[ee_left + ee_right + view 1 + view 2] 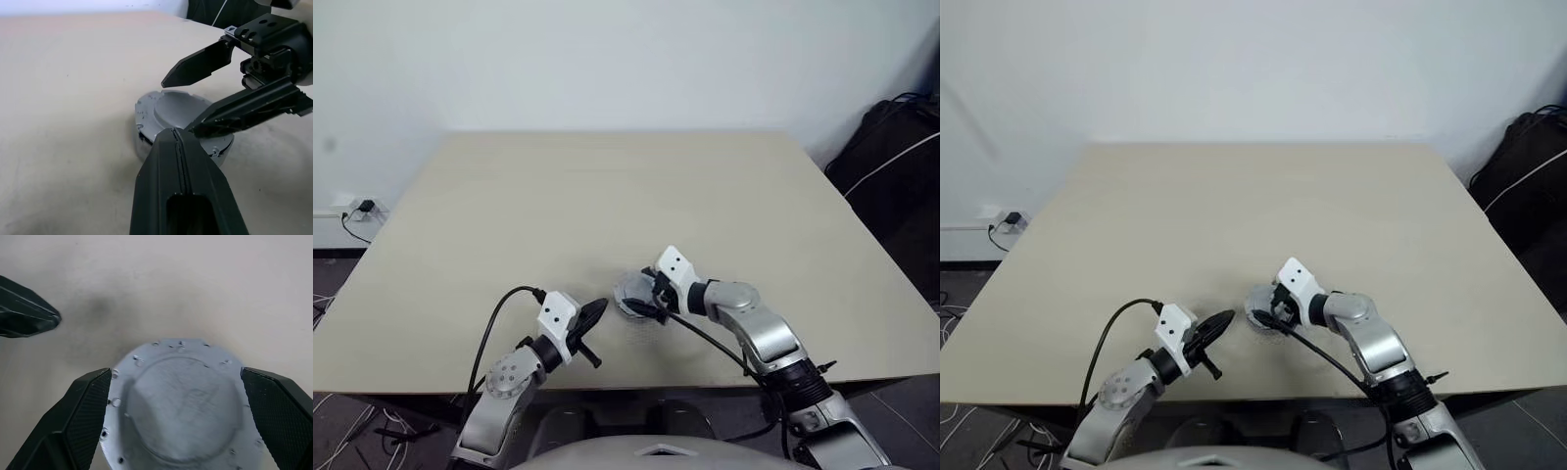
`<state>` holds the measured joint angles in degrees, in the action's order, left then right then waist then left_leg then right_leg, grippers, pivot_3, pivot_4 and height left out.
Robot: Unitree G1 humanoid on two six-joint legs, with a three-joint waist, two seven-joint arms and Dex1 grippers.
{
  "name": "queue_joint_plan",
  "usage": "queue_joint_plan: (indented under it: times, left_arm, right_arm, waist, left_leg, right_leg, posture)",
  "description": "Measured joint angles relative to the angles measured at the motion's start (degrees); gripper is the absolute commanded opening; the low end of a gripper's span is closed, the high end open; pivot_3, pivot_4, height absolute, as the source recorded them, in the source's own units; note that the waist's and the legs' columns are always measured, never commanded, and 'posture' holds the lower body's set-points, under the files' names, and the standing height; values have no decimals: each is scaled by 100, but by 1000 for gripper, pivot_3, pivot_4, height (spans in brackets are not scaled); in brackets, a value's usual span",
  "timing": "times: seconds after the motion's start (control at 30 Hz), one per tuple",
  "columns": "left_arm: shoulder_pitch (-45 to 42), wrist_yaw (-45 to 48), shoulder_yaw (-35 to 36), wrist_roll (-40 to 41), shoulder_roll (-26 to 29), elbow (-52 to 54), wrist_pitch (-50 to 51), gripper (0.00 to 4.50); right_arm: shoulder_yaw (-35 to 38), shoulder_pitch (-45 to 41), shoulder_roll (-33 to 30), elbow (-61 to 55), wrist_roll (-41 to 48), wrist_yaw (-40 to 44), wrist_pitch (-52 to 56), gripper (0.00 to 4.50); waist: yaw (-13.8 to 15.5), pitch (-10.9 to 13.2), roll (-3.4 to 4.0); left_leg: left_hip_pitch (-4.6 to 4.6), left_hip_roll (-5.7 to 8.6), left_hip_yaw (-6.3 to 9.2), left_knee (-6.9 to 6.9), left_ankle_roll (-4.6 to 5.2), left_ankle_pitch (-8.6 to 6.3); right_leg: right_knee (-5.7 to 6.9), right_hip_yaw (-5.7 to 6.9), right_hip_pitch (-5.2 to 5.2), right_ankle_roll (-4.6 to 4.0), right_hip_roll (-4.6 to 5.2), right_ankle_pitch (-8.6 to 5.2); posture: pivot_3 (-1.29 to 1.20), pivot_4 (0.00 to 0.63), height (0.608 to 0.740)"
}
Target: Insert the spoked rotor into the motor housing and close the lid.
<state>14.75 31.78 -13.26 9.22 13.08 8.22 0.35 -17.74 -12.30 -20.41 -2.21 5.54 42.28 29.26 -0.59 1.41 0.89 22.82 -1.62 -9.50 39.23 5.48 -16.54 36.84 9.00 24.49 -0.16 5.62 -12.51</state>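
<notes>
From my seat the lid (178,404) is sitting on the motor housing on the beige table (607,186), near the front edge and about centre, silver-grey with its raised hub facing up. My right gripper (178,406) is spread wide with a finger off each side of the disc, not squeezing it as far as I can see. Left gripper (590,315) is clamped shut on nothing, tip pointing at the lid from just beside it.

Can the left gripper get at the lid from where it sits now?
Probably yes: the left gripper, shut, points at the lid with bare table between, though the open right gripper straddles it.
</notes>
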Motion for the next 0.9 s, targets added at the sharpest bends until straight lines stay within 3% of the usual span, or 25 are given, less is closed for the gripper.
queue_joint_plan:
  times: [0.4, 0.57, 0.9]
  left_arm:
    - [32, 18, 32, -1, -12, -210, -206, 0]
    - [31, 25, 32, -2, -16, -335, -242, 0]
    - [-23, 74, 34, -2, -39, -370, -324, 0]
  right_arm:
    - [-23, 52, 127, 331, -65, -233, -160, 4482]
    - [29, 62, 134, 366, -27, -239, -173, 3247]
    - [15, 8, 26, 318, 4, -107, -59, 3194]
  waist:
    - [-1, 0, 0]
    - [0, 0, 0]
    - [11, 1, 1]
  left_leg:
    - [-1, 0, 0, 0, -1, 0]
    - [-1, 0, 0, 0, 5, -3]
    - [1, 1, 0, 0, 3, -2]
  right_leg:
    - [0, 0, -1, 0, 0, 0]
    - [0, -1, -1, 0, 0, 0]
    - [-3, -1, -1, 1, 2, 0]
  posture:
    - [0, 0, 740]
    - [0, 0, 740]
    - [0, 0, 740]
